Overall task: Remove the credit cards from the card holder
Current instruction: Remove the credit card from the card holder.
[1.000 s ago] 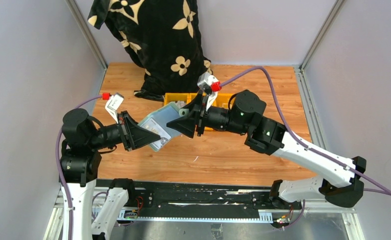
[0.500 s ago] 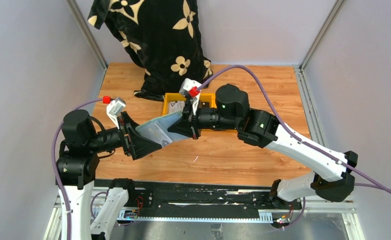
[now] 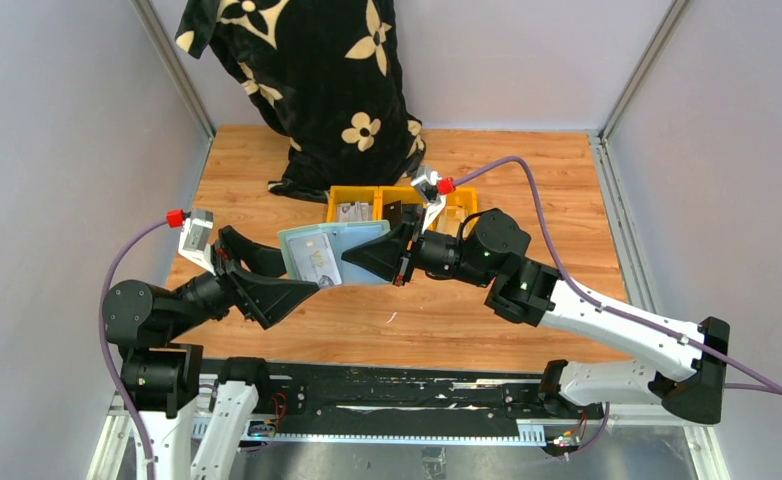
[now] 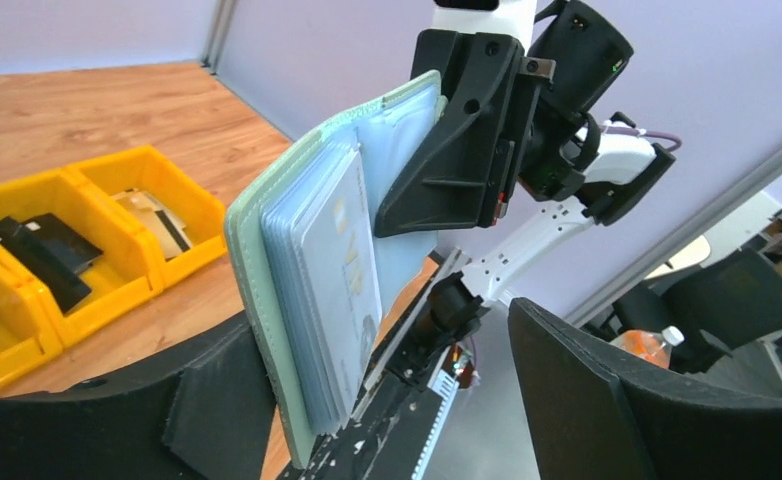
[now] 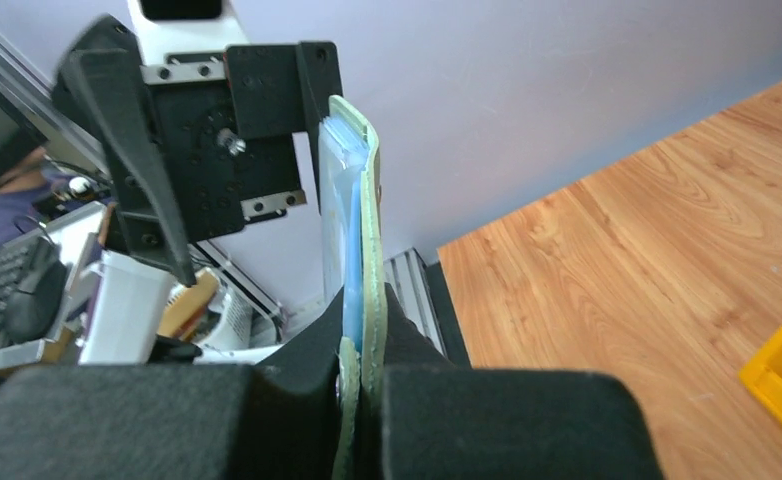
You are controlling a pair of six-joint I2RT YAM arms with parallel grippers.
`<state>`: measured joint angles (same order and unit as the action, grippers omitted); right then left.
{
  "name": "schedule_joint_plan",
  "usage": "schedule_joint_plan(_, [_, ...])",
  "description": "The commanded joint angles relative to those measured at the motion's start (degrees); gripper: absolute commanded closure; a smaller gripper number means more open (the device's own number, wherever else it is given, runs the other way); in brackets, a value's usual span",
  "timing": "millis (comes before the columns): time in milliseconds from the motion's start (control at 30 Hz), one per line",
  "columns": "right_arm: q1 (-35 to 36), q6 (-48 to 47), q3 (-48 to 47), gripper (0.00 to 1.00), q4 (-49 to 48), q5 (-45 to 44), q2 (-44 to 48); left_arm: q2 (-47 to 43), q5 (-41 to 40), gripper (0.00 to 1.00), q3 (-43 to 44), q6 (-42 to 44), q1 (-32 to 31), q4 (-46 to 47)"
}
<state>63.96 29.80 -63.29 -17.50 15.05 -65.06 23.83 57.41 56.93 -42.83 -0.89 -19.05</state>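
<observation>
The sage-green card holder [image 3: 332, 255] hangs open above the table, its pale blue-grey pockets facing up. My right gripper [image 3: 362, 262] is shut on its right edge; in the right wrist view the green cover [image 5: 369, 200] is pinched between the fingers [image 5: 362, 390]. My left gripper [image 3: 299, 275] is open at the holder's lower left corner. In the left wrist view the holder [image 4: 307, 270] stands beside the left finger, apart from the right one, and my left gripper [image 4: 407, 400] is wide. A black card [image 4: 42, 255] and a tan striped card [image 4: 157, 220] lie in the yellow bins.
Yellow bins [image 3: 397, 205] stand side by side behind the holder. A black cushion with cream flowers [image 3: 317, 90] leans against the back wall. Grey walls close in both sides, and the black rail [image 3: 387, 390] runs along the near edge.
My left gripper opened, let go of the holder and stayed at its lower left corner. My right gripper shut on the holder's right edge and now carries it alone.
</observation>
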Motion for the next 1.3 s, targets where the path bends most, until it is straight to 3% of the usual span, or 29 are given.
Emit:
schedule_joint_plan(0, [-0.42,6.22,1.74,1.0,-11.96,-2.13,1.68,0.15,3.21,0.2,-1.55,-6.91,-0.06,8.93])
schedule_joint_plan(200, [-0.42,8.23,3.31,1.0,-14.39,-1.78,1.69,0.29,2.62,0.39,-1.6,-5.32,-0.06,7.34])
schedule_joint_plan(533, [-0.42,10.41,5.56,1.0,-15.46,-1.11,1.76,2.03,-0.22,0.88,-1.05,-4.18,-0.04,6.32])
schedule_joint_plan(600, [-0.42,10.78,5.87,0.93,-15.34,-1.0,1.69,2.91,-1.97,0.94,0.07,-1.96,-0.08,3.51])
schedule_joint_plan(667, [-0.42,10.62,5.97,0.81,-14.82,-0.6,1.89,3.86,-3.58,0.97,1.01,1.01,-0.08,0.29])
schedule_joint_plan(800, [-1.18,8.87,4.65,0.45,-9.31,-1.56,2.96,6.0,-5.03,1.0,2.42,7.48,-0.08,-6.94])
schedule_joint_plan(867, [-2.45,8.16,3.9,0.35,-5.0,-2.94,3.93,6.94,-4.41,1.0,2.08,9.28,-0.08,-8.23])
schedule_joint_plan(967, [-5.89,7.63,2.0,0.24,1.96,-4.17,5.56,9.01,-3.63,1.0,2.1,12.44,-0.06,-11.44])
schedule_joint_plan(1100, [-9.18,5.59,-2.57,0.22,13.24,-8.06,8.0,12.39,-4.07,1.0,4.47,18.87,-0.08,-18.64])
schedule_joint_plan(1267, [-9.38,4.81,-4.58,0.22,14.56,-5.36,8.34,10.6,-8.19,1.0,6.44,19.27,-0.04,-19.76])
